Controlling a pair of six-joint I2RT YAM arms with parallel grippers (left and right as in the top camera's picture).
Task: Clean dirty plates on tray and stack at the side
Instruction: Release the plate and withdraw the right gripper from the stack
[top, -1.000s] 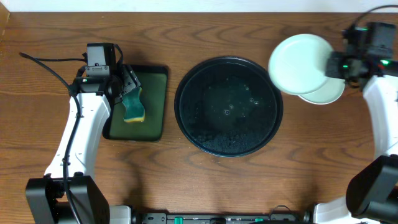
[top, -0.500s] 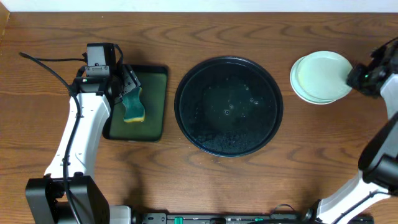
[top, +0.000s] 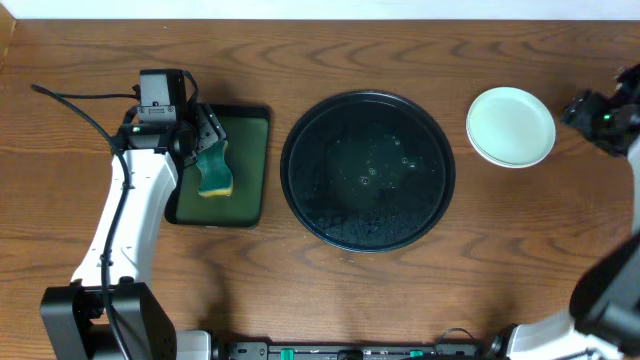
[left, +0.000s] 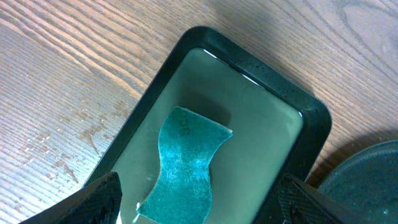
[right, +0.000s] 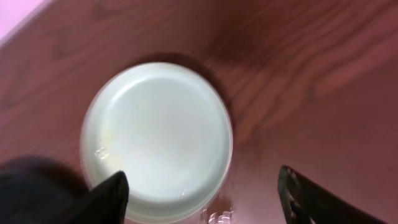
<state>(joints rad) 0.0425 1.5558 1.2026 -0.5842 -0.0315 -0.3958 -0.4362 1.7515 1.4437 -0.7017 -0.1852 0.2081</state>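
Plates (top: 511, 126) stacked beside tray (top: 330, 215); left pincer (left: 199, 186) wide over sponge (left: 186, 155); right pincer (right: 202, 177) wide above them.

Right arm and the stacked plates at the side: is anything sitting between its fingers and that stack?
Nothing visible. The right gripper is open just to the right of the plates, which are stacked to the right of the tray. Only bare table and the tray show around the stack in the overhead and right wrist views.
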